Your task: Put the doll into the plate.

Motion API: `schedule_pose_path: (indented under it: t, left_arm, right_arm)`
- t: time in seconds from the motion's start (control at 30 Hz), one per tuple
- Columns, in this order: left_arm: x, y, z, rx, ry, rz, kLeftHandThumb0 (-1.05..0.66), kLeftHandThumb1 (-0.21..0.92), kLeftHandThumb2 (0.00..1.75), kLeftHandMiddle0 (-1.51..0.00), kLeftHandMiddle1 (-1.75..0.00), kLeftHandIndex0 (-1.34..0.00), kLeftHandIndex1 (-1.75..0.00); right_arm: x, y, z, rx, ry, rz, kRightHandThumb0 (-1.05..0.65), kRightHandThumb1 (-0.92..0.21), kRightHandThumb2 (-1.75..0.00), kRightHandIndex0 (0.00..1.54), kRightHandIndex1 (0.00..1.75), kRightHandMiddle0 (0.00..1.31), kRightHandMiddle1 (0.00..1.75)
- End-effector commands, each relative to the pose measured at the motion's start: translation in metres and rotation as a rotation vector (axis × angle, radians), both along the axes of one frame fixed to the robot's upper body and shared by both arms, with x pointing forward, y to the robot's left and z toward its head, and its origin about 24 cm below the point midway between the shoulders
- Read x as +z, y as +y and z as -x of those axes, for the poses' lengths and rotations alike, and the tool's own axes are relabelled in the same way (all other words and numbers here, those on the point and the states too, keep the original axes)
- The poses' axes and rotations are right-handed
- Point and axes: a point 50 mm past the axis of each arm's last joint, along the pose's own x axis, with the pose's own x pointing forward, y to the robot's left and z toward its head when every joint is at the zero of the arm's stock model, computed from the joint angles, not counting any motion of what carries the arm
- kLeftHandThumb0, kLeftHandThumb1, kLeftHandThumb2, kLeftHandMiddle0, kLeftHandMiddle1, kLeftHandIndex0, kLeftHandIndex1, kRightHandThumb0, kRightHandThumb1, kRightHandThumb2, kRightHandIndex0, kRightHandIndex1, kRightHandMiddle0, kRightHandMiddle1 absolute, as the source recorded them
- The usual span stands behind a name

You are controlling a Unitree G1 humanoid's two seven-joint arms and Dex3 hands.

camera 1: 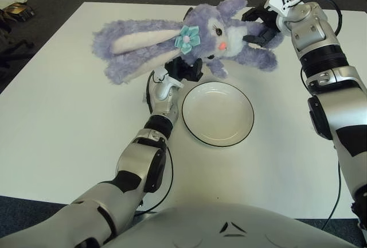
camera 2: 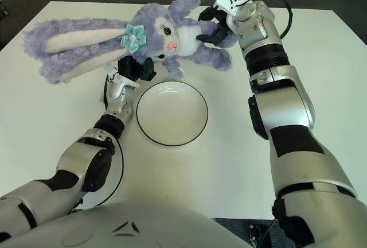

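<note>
The doll (camera 1: 212, 38), a purple plush rabbit, hangs just beyond the plate (camera 1: 218, 113); our right hand (camera 1: 259, 25) clamps its body, our left hand (camera 1: 182, 71) is open underneath. We should lower both together, centring it over the plate.

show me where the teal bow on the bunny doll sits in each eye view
Left eye view: the teal bow sits upper centre, on the doll, up and left of the plate.
Right eye view: the bow shows further left, upper left of centre.
Shared landmark: the plate lies just below and right of the bow in both.
</note>
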Motion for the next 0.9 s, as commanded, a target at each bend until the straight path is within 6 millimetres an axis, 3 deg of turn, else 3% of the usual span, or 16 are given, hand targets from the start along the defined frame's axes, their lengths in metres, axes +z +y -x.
schedule_pose_path:
  t: [0.0,0.2,0.4,0.6,0.63,0.7,0.77,0.8,0.87]
  left_arm:
    - [0.004,-0.04,0.015,-0.018,0.008,0.117,-0.25,0.26,1.13,-0.25,-0.07,0.0,0.0]
    - [0.005,-0.046,0.018,-0.019,0.003,0.129,-0.29,0.25,1.11,-0.27,-0.07,-0.01,-0.08]
    - [0.009,-0.05,0.021,-0.004,-0.022,0.083,-0.39,0.32,1.02,-0.3,-0.09,0.0,-0.18]
    - [0.011,-0.054,0.02,-0.003,-0.014,0.065,-0.32,0.28,1.06,-0.29,-0.12,0.0,-0.22]
    - [0.011,-0.054,0.02,0.001,-0.011,0.062,-0.31,0.27,1.06,-0.28,-0.13,0.0,-0.23]
    - [0.011,-0.055,0.02,0.024,0.0,0.049,-0.32,0.25,1.06,-0.2,-0.33,0.0,-0.3]
    - [0.011,-0.056,0.02,0.068,0.009,0.026,-0.34,0.25,1.05,-0.15,-0.49,0.0,-0.34]
    - [0.012,-0.057,0.02,0.084,0.011,0.017,-0.39,0.26,1.02,-0.11,-0.73,0.0,-0.51]
    - [0.012,-0.057,0.021,0.106,0.013,0.007,-0.44,0.27,0.99,-0.07,-0.99,0.0,-0.69]
  right_arm:
    - [0.003,0.007,0.0,0.036,0.006,-0.005,0.49,-0.25,-1.35,0.69,1.68,0.8,1.75]
    - [0.004,0.006,0.0,0.015,0.015,-0.026,0.49,-0.24,-1.4,0.67,1.73,0.81,1.75]
    - [0.005,0.009,0.001,0.014,-0.011,0.066,0.5,-0.23,-1.41,0.67,1.75,0.79,1.75]
    - [0.008,0.012,0.004,-0.002,-0.025,0.107,0.5,-0.23,-1.42,0.68,1.75,0.69,1.75]
    - [0.008,0.013,0.005,-0.003,-0.029,0.109,0.4,-0.22,-1.43,0.69,1.73,0.64,1.75]
    - [0.009,0.014,0.006,-0.001,-0.029,0.105,0.17,-0.22,-1.43,0.7,1.73,0.52,1.75]
    - [0.0,0.009,0.001,0.012,0.005,0.071,0.11,-0.23,-1.42,0.69,1.72,0.49,1.75]
    - [-0.004,0.007,0.0,0.015,0.019,0.055,0.07,-0.24,-1.41,0.68,1.73,0.46,1.75]
    - [-0.007,0.005,-0.002,0.023,0.036,0.03,0.03,-0.25,-1.4,0.67,1.73,0.43,1.75]
